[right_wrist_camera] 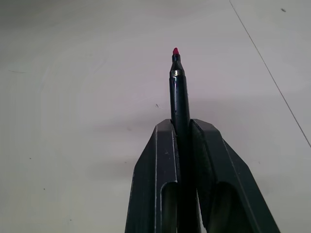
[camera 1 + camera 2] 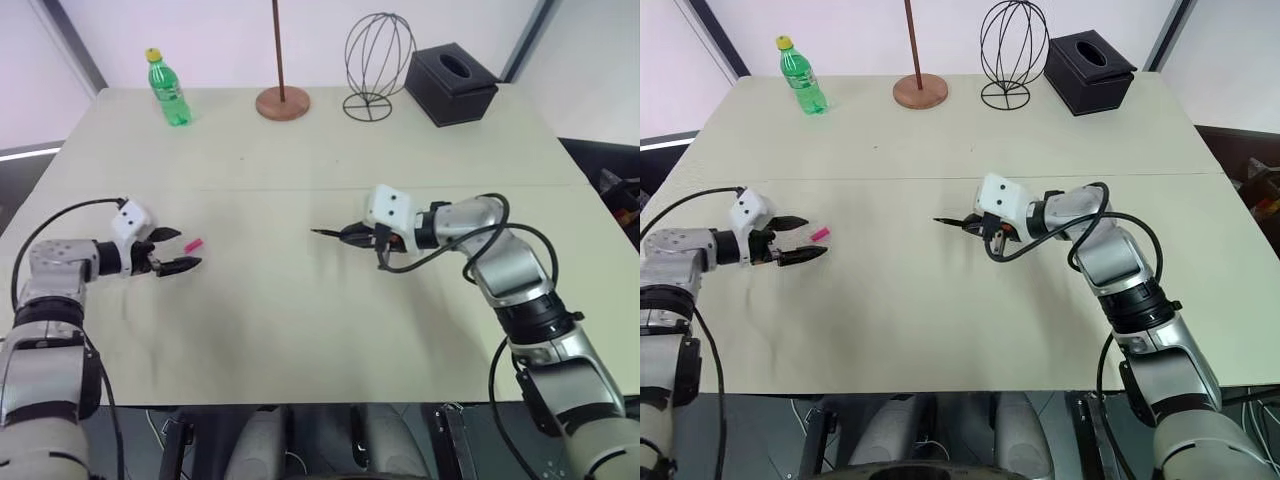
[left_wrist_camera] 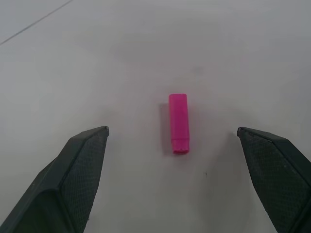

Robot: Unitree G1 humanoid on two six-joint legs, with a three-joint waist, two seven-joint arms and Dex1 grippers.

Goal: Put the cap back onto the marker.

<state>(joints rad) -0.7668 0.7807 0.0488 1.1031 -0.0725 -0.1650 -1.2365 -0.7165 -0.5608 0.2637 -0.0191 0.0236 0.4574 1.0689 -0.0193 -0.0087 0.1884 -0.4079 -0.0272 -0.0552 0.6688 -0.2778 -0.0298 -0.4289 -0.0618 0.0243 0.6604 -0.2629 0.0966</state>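
Thin black marker (image 1: 179,97) with uncovered tip is pinched in the right gripper (image 2: 352,236). Small pink plastic cap (image 3: 179,124) lies ungrasped on pale tabletop (image 2: 300,320), between spread left gripper (image 2: 178,250) fingers. Pickup and capping remain.

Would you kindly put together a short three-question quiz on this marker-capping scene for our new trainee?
1. True or false: the right gripper is shut on the marker.
2. Where is the cap?
A. Lying on the table ahead of the open left gripper
B. Already on the marker
C. Beside the green bottle
3. Fill in: the marker's exposed tip points toward the robot's ____ side.

Key
1. True.
2. A: it lies between the lines of the two spread fingers, untouched.
3. Left, toward the cap.
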